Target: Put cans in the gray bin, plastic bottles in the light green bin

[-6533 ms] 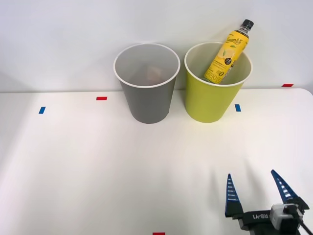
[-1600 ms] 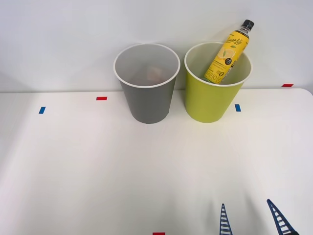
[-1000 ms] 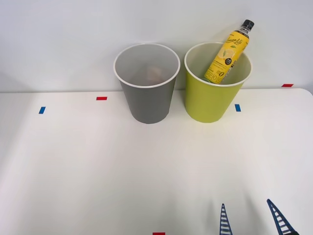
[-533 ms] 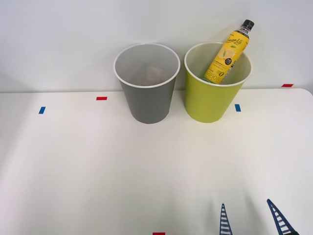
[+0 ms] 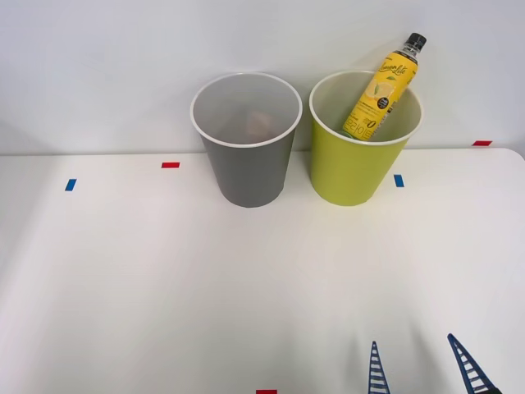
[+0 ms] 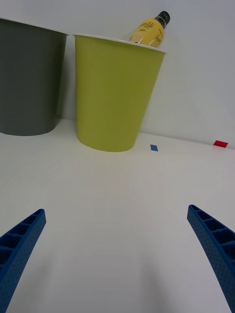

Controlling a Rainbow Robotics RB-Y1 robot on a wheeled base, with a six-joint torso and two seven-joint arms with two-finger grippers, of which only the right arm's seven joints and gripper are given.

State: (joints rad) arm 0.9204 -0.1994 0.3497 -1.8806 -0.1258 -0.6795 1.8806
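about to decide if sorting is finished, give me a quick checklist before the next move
1. Plastic bottle in the light green bin: ok, leaning with its cap above the rim.
2. Right hand open and holding nothing: ok.
3. Right hand apart from both bins: ok, low near the table's front edge.
4. Both bins upright: ok.
5. Can inside the gray bin: cannot tell, something faint shows inside.
6. Items left on the table: ok, none visible.

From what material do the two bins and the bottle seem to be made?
The gray bin and the light green bin look like matte moulded plastic: smooth tapered walls, thin white rims, no seams or dents. The bottle leaning inside the green bin seems plastic too, with a glossy yellow printed label and a black screw cap, though the label hides most of its wall.
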